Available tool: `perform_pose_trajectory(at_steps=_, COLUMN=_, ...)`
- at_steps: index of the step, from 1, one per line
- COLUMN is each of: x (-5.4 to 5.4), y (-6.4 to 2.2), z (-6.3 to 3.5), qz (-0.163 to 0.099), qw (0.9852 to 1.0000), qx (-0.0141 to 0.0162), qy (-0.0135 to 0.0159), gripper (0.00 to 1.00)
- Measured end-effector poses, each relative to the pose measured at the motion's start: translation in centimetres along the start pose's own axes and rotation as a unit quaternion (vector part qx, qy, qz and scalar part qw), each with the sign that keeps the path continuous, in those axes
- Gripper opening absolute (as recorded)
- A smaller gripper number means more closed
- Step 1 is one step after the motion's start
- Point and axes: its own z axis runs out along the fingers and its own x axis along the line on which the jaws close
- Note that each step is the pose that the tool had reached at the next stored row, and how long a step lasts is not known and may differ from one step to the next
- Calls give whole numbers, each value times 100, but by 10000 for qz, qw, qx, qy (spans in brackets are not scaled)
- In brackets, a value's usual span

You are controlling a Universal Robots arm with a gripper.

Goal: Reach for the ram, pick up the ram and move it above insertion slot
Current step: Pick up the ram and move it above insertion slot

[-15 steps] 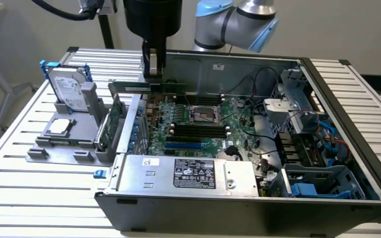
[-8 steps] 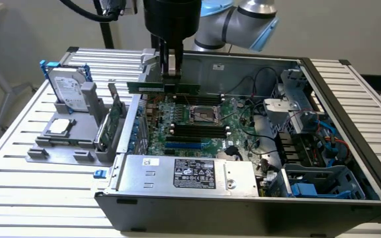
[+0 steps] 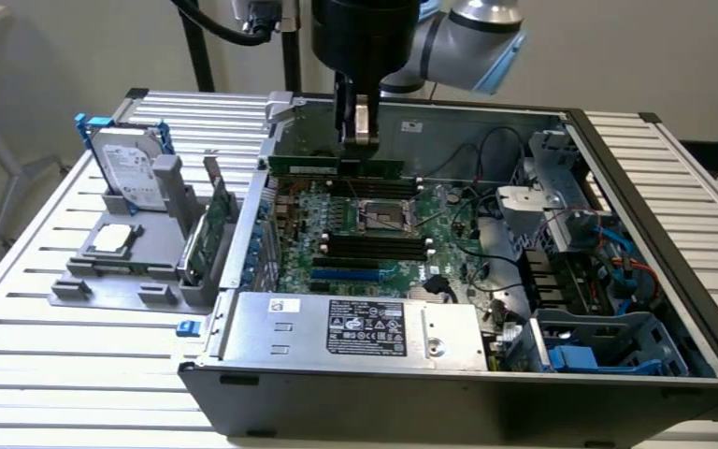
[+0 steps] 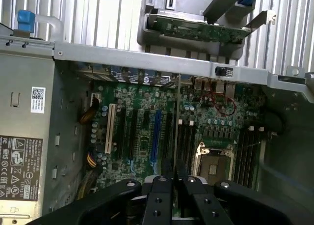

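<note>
Exterior view has the pincer (image 3: 362, 131) pinching the ram (image 3: 336, 166), which hangs level over the open computer case (image 3: 658, 281), above the motherboard (image 3: 372, 238) toward the back wall. Wrist view shows the stick edge-on as a thin line (image 4: 177, 131) running up from the pincer's fingers (image 4: 164, 178), sitting roughly over the dark memory slots (image 4: 186, 144) beside the CPU socket (image 4: 212, 163). So I'd say pickup's done and we're in the carry-over-slot step. Lining the edge up with one slot looks like the fiddly part.
</note>
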Motion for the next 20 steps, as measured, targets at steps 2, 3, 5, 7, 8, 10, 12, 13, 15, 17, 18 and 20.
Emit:
perform_pose_trajectory(at_steps=2, x=-4, y=-70, z=7, qz=-3, qw=10000, qx=0, qy=-1, gripper=14)
perform_pose_trajectory(at_steps=3, x=-8, y=-103, z=10, qz=-4, qw=10000, qx=0, qy=0, gripper=14)
perform_pose_trajectory(at_steps=5, x=-19, y=-173, z=19, qz=-4, qw=10000, qx=0, qy=0, gripper=14)
perform_pose_trajectory(at_steps=7, x=-43, y=-244, z=27, qz=-5, qw=10000, qx=-1, qy=0, gripper=14)
perform_pose_trajectory(at_steps=8, x=-61, y=-275, z=31, qz=-4, qw=10000, qx=-1, qy=0, gripper=14)
perform_pose_trajectory(at_steps=10, x=-105, y=-329, z=39, qz=-4, qw=10000, qx=0, qy=0, gripper=14)
perform_pose_trajectory(at_steps=12, x=-155, y=-364, z=46, qz=-4, qw=10000, qx=2, qy=0, gripper=14)
perform_pose_trajectory(at_steps=13, x=-178, y=-377, z=50, qz=-4, qw=10000, qx=3, qy=0, gripper=14)
perform_pose_trajectory(at_steps=15, x=-220, y=-400, z=56, qz=-3, qw=10000, qx=5, qy=0, gripper=14)
perform_pose_trajectory(at_steps=17, x=-253, y=-419, z=61, qz=4, qw=10000, qx=8, qy=0, gripper=14)
perform_pose_trajectory(at_steps=18, x=-266, y=-428, z=63, qz=12, qw=10000, qx=9, qy=0, gripper=14)
perform_pose_trajectory(at_steps=20, x=-283, y=-445, z=66, qz=37, qw=10000, qx=13, qy=-1, gripper=14)
